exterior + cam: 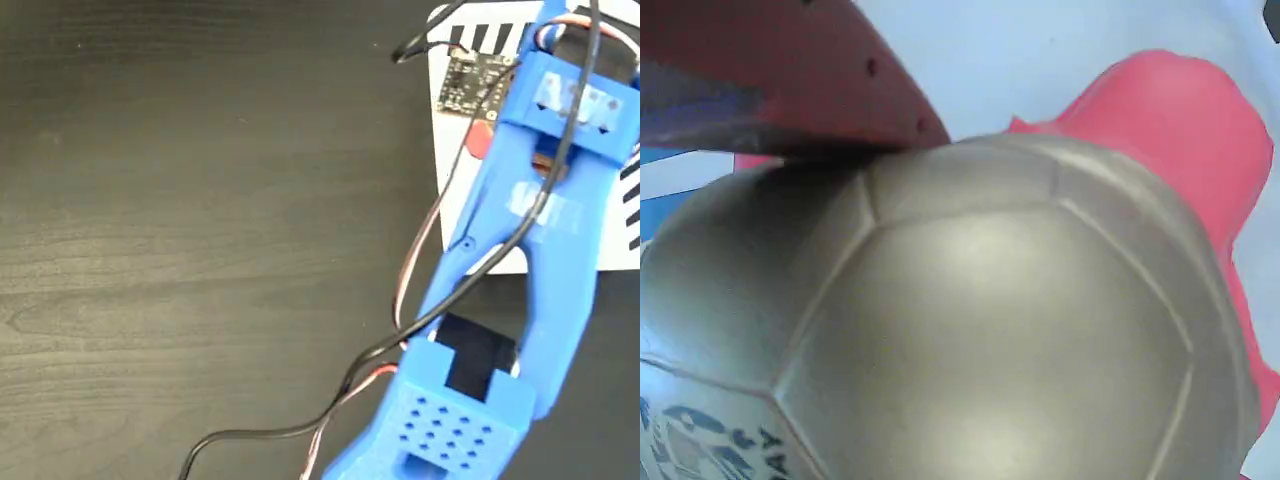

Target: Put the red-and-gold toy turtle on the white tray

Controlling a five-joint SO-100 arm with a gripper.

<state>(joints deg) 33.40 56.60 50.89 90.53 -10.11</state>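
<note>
One red-and-gold toy turtle (980,330) fills the wrist view, its gold shell with hexagon seams pressed close to the lens, dark print at the lower left and a coral-red limb at the upper right. A red finger (790,80) of the tool lies against the shell at the upper left; only this one finger shows, so whether the tool grips the turtle cannot be told. Pale surface shows behind the turtle. In the fixed view, one white tray (455,200) with black edge stripes sits at the upper right on the dark wood-grain table (200,250), largely covered by the single blue arm (540,260). A small red patch (478,143) shows on the tray beside the arm.
</note>
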